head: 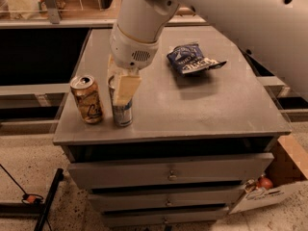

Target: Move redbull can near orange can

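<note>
The redbull can, slim and silver with blue panels, stands upright on the grey cabinet top near its front left edge. The orange can, shorter and orange-gold with dark script, stands just to its left with a small gap between them. My gripper comes down from the white arm onto the redbull can's upper half. Its cream fingers sit on either side of the can and hide its top. The can rests on the surface.
A dark blue snack bag with white lettering lies at the back right of the cabinet top. Drawers are below the top. A cardboard box sits on the floor at the right. Shelving stands behind.
</note>
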`<state>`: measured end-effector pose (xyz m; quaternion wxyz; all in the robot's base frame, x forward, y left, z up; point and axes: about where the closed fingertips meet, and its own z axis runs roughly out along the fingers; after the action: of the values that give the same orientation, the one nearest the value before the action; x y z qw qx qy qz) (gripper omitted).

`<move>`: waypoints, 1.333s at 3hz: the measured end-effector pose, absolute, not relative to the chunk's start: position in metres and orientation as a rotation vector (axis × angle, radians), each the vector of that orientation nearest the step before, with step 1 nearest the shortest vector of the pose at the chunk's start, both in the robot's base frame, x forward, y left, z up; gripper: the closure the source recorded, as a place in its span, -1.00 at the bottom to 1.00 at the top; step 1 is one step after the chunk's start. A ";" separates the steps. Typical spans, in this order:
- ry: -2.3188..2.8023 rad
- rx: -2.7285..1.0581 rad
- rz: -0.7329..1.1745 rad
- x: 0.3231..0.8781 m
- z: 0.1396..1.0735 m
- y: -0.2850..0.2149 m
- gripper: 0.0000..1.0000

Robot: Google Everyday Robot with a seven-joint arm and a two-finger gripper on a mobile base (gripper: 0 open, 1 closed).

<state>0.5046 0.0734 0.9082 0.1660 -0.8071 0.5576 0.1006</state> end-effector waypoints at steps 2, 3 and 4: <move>1.589 -2.304 0.269 0.505 0.907 0.074 -0.27; 1.589 -2.304 0.269 0.505 0.907 0.074 -0.74; 1.582 -2.306 0.253 0.505 0.909 0.076 -1.00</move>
<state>0.5049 0.0756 0.9093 0.1661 -0.8097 0.5557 0.0889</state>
